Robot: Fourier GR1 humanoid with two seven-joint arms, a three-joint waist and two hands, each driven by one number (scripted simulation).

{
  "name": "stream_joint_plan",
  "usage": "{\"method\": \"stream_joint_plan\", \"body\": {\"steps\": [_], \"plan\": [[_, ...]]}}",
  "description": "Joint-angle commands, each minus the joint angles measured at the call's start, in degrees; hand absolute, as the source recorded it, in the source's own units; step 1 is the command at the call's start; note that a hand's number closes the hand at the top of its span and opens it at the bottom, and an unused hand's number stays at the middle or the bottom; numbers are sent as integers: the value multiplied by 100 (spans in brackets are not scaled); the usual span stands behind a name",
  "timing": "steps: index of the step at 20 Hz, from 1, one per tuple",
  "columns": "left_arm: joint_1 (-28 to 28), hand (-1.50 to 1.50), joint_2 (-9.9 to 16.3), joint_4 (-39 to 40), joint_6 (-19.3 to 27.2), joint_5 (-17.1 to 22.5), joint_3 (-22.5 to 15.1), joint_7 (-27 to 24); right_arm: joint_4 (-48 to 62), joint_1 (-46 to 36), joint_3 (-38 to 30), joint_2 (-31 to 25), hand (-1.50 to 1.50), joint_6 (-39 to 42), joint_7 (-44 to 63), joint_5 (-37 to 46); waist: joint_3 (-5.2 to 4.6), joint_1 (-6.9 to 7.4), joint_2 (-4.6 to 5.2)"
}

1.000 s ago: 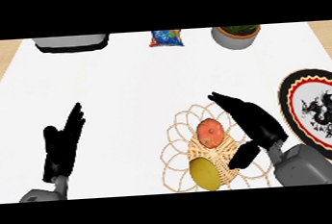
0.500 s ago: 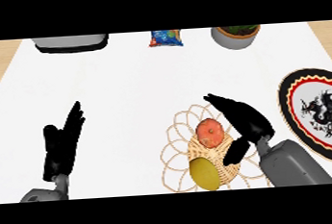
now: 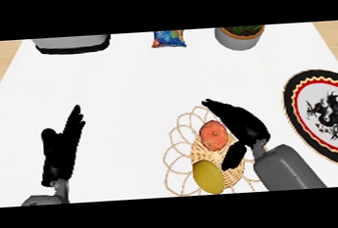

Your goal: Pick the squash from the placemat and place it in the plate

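So this is the grasp-approach step, nothing's been picked up yet. The round orange squash (image 3: 214, 135) sits on the pale woven openwork placemat (image 3: 179, 135), with a yellow-green oval fruit (image 3: 208, 176) at about 6 o'clock from it on the same mat. The robot's black right hand (image 3: 239, 124) is right up against the squash, at roughly 2 to 3 o'clock from it: fingers arch over the top-right side and the thumb hangs down just past its lower right. It looks half-open, cupped around the squash but not closed on it, holding nothing as far as I can tell.

Next move, I'd guess: curl the fingers and thumb in around the squash, lift, then carry it toward 3 o'clock to the round white plate with the red-and-black rim and dragon picture (image 3: 299, 109), near the counter's right edge.

The black left hand (image 3: 62, 151) just rests open at 9 o'clock, fingers up, well apart from everything.
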Motion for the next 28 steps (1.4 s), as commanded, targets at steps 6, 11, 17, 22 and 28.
{"method": "stream_joint_plan", "body": {"steps": [6, 11, 17, 22, 28], "plan": [[3, 0, -172, -348, -7, -399, 192, 375, 761, -271, -335, 486, -150, 127, -292, 552, 1, 10, 1], [15, 0, -269, -395, -172, -319, 235, 437, 815, -228, -228, 394, 150, -104, -843, 916, 1, 7, -1], [-127, 0, -140, 589, -640, -153, 715, -409, 891, -159, -421, 411, 150, -572, -1182, 1291, -1, -12, 3], [-40, 0, -375, -222, -337, -462, 345, 167, 1180, -39, -941, 237, 150, -1212, -1023, 1488, 3, 10, 0], [-271, 0, -411, -17, -239, -534, 405, 292, 1086, -160, -1787, -97, 150, -1742, -555, 1423, 3, -18, -2]]}}
